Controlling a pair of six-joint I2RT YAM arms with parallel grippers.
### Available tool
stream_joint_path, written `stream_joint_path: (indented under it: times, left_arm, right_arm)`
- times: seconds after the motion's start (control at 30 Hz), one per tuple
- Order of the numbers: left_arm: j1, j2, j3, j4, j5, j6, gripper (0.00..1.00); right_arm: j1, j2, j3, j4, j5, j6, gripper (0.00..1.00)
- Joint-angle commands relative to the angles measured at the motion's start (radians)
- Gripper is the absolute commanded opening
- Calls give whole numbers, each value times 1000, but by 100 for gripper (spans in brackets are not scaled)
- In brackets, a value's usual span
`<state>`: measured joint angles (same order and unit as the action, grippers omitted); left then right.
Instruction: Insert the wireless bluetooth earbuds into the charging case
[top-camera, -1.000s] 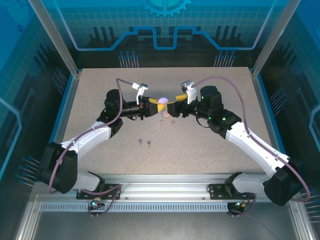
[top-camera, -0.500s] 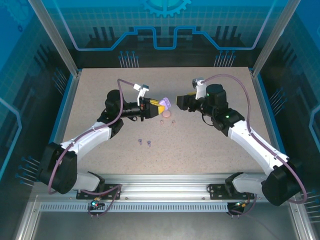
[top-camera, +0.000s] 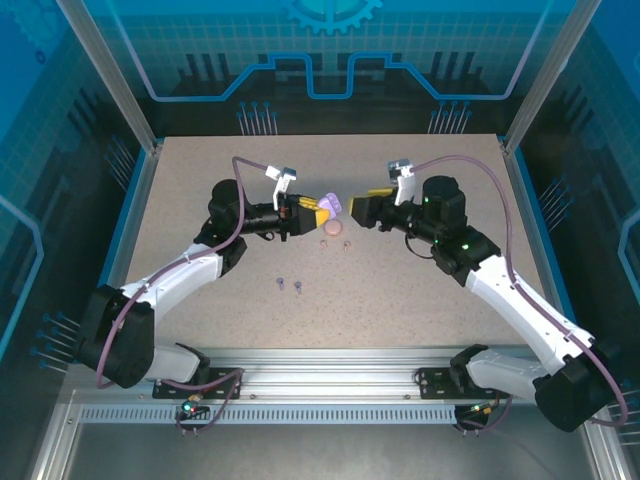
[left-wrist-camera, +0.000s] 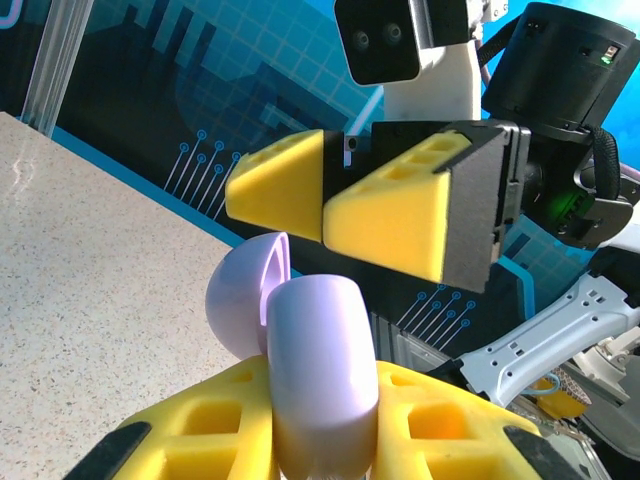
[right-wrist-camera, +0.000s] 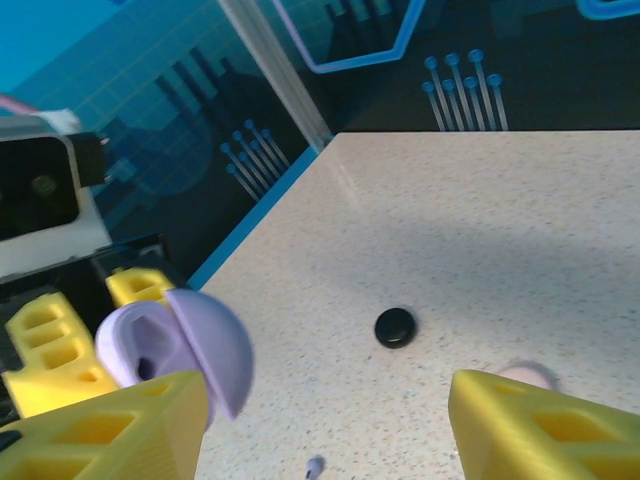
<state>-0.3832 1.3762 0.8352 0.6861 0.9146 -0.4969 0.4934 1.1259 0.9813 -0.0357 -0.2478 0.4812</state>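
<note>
Over speckled beige tabletop (top-camera: 200, 165), blue grid walls (top-camera: 250, 45) all round: lilac earbuds (top-camera: 283, 284) lying loose lower left of centre; left gripper (top-camera: 318, 211) pinching the open lilac charging case (top-camera: 331, 204) mid-frame; pink case (top-camera: 333, 228) resting just below; right gripper (top-camera: 358, 208) spread wide just right of it.

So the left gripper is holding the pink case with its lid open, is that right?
Not quite. The left gripper holds the lilac case, lid open, as the left wrist view shows. The pink case lies on the table.
</note>
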Motion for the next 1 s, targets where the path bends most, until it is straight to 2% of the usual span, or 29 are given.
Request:
stream_joint_path:
  times: [0.0, 0.27, 0.97]
  left_arm:
    - [-3, -22, 24, 37, 26, -10, 0]
    - [-3, -26, 27, 38, 25, -15, 0]
    - [-4, -25, 28, 44, 37, -28, 0]
  right_arm:
    - [33, 18, 0, 39, -50, 5, 62]
    - [65, 53, 10, 39, -44, -12, 46]
    - [82, 99, 57, 60, -36, -15, 40]
